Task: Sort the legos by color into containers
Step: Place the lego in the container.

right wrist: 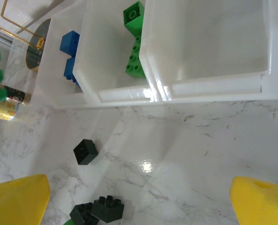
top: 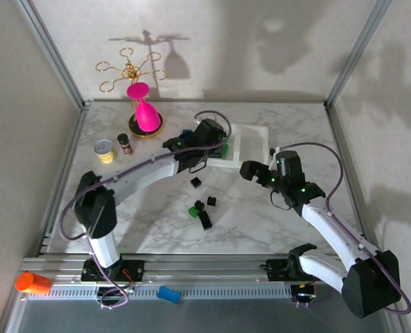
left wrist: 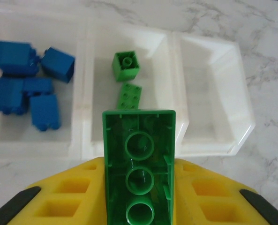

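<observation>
At the near left corner, on the metal rail in front of the marble tabletop [top: 260, 222], lies an orange cylinder [top: 32, 282], and farther along the same rail lies a lone blue block [top: 168, 294]. Toward the back left stand a small round yellow tin [top: 105, 150] and, just beside it, a dark little bottle [top: 125, 143]. Beyond them a pink goblet [top: 145, 111] hangs upside down from an arm of a gold wire rack [top: 129, 69]. Right of the goblet, the left claw [left wrist: 139, 206] pinches a long green brick [left wrist: 139, 159] between its yellow pads [left wrist: 68, 201]. The brick's hollow underside faces the wrist camera, and its far end reaches past the near wall of the middle compartment. The whitish three-compartment tray [left wrist: 244, 126] sits at the centre back. Its left compartment holds five blue bricks [left wrist: 45, 110], and its middle one holds a square green brick [left wrist: 126, 64] and a studded green brick [left wrist: 129, 95] close together. In front of the tray, loose on the marble, lie several black bricks [top: 205, 220] and one small green piece [top: 193, 211], with another black brick [right wrist: 85, 151] nearer the tray. Right of these, the right claw [right wrist: 139, 201] hangs above the tabletop just short of the tray's near wall, its yellow fingertips [right wrist: 17, 199] spread wide apart.
</observation>
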